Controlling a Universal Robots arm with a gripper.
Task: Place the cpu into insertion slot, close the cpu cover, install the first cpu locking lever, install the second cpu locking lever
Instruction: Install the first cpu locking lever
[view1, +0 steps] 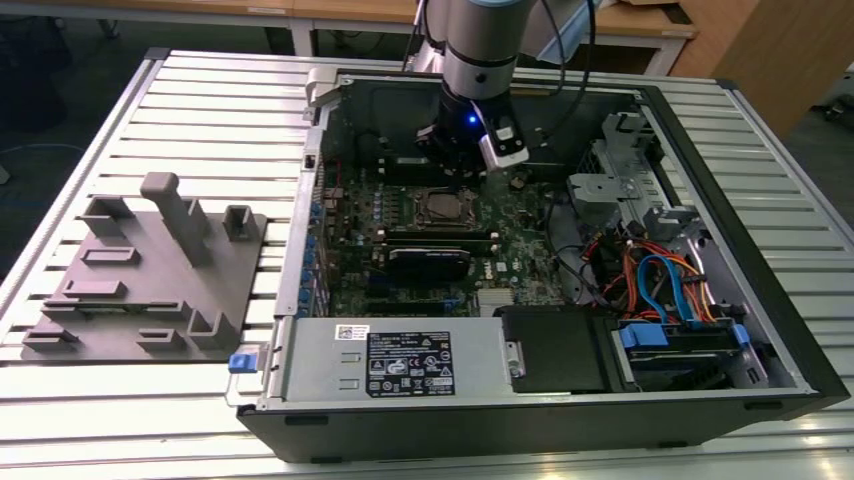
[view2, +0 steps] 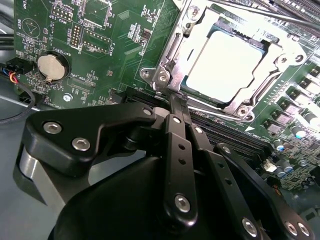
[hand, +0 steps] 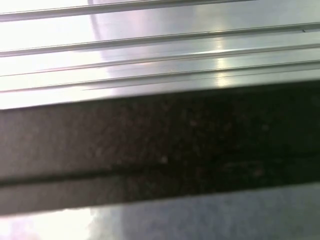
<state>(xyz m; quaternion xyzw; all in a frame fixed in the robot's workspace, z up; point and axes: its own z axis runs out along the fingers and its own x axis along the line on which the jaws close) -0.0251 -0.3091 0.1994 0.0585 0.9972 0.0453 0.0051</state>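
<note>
One cpu (view2: 227, 65), a pale silvery square, sits in the one insertion slot (view2: 172, 52) on the green motherboard (view2: 105, 50), framed by one cpu cover (view2: 282, 55). My gripper (view2: 178, 100) has its jaws clenched together, empty, at the slot's edge.

We see an open black computer tower case (view1: 787, 330) lying on a ribbed silvery metal table (view1: 200, 110). Beside the case, toward the exterior view's left, sits a grey plastic fixture tray (view1: 134, 290) with upright blocks. Inside the case lie a silvery power supply box (view1: 394, 362), blue and orange cables (view1: 661, 285), and a round silver coin battery (view2: 52, 67).
</note>
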